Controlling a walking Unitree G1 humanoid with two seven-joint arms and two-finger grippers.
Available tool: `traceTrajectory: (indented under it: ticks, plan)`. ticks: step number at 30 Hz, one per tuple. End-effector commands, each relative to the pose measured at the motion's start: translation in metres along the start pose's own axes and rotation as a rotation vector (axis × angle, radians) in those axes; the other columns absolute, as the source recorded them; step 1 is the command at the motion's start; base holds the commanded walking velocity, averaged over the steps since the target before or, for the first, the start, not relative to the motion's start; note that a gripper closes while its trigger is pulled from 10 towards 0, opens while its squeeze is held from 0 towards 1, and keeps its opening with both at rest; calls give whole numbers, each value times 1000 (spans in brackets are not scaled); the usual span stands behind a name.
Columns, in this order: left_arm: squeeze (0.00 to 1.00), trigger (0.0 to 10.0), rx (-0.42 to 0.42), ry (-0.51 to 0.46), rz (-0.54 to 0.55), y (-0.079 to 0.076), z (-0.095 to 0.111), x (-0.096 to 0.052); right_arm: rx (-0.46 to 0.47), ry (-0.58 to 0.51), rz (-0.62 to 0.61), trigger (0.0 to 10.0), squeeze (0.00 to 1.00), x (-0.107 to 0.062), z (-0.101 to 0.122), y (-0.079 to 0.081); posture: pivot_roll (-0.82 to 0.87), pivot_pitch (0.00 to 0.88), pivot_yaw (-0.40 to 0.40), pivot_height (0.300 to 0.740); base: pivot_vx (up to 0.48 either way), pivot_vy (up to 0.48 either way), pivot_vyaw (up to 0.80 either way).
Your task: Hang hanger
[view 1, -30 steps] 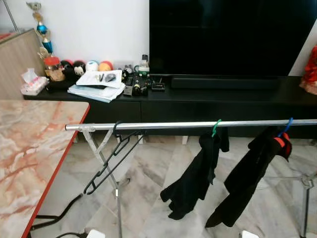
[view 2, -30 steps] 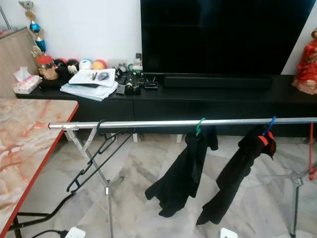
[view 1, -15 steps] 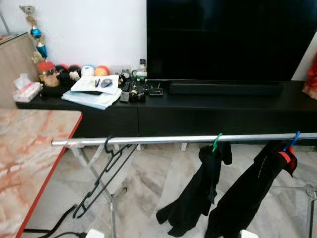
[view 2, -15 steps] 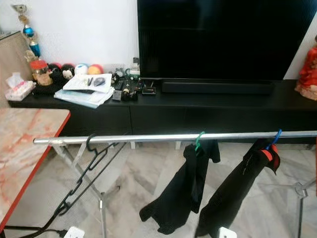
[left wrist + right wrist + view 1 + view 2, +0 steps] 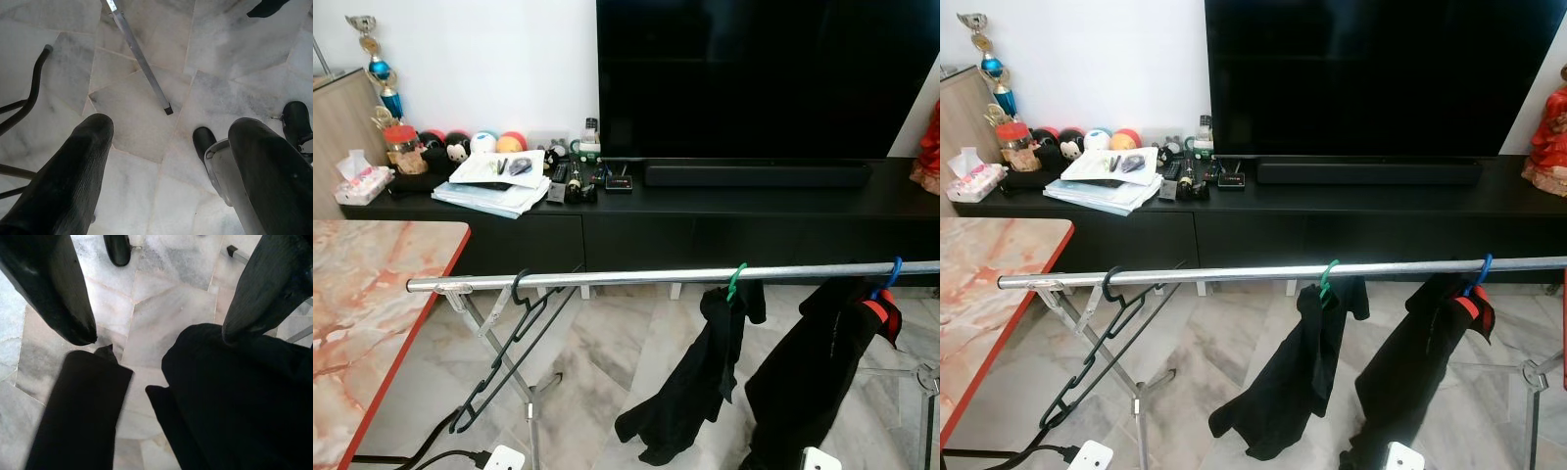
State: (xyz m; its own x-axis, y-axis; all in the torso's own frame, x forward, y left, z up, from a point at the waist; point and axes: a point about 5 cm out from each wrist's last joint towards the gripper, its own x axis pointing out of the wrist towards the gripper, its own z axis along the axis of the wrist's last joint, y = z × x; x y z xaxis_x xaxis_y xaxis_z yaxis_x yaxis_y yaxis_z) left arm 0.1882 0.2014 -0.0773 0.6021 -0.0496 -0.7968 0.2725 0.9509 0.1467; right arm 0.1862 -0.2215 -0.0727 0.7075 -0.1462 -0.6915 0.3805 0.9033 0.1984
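Black hanger (image 5: 504, 357) hooked on the rail (image 5: 636, 277), both grippers (image 5: 168, 132) (image 5: 156, 335) hanging wide open and empty; next step appears to be stepping clear

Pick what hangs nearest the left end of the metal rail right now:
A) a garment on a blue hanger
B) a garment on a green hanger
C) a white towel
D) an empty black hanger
D: the empty black hanger hooks over the rail near its left end, while the garment on the green hanger hangs further right.
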Motion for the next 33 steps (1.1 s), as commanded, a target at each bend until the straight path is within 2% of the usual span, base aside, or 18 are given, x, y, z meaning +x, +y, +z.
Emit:
traceTrajectory:
  ticks: [1,7,9,11,14,17,21,25,27,29,30,31,33]
  plan:
    - [0,10000,1,13,2,0,1,1,1,-33,-2,10000,0,1,6,1,60,0,7,740,0,0,0]
    - [0,10000,-1,7,0,-1,3,1,-1,-78,-8,10000,0,1,12,0,57,0,-1,740,0,0,0]
    - [0,10000,-9,4,4,-1,4,2,-32,-328,63,10000,0,1,41,33,47,0,-5,740,0,0,0]
    - [0,10000,-11,4,4,-1,4,2,-75,-505,122,10000,0,-8,68,59,36,0,-4,740,0,0,0]
    - [0,10000,-10,6,0,-2,5,2,-75,-517,123,10000,0,-9,73,60,26,0,-3,740,0,0,0]
    - [0,10000,-10,8,-5,-4,4,2,-126,-528,121,10000,0,-9,74,58,24,0,-6,740,0,0,0]
    - [0,10000,-11,7,-8,-5,5,2,-139,-543,121,10000,0,-11,74,57,32,0,-17,740,0,0,0]
    - [0,10000,-22,6,1,-4,5,2,-142,-577,92,10000,0,-19,76,55,34,0,-14,740,0,0,0]
    - [0,10000,-18,9,-1,-4,6,3,-130,-615,79,10000,0,-20,87,54,33,0,-9,740,0,0,0]
    - [0,10000,-21,9,0,-4,5,3,-132,-619,78,10000,0,-20,89,54,33,0,-6,740,0,0,0]
    - [0,10000,-22,-15,-18,-10,-6,-1,-121,-657,77,10000,0,-21,101,57,49,0,-11,740,0,0,0]
    - [0,10000,-22,-15,-18,-10,-6,-1,-121,-657,77,10000,0,-21,101,57,49,0,-11,740,0,0,0]
    - [0,10000,-29,-31,-24,-14,-13,-4,-111,-702,72,10000,0,-23,116,60,74,0,-23,740,0,0,0]
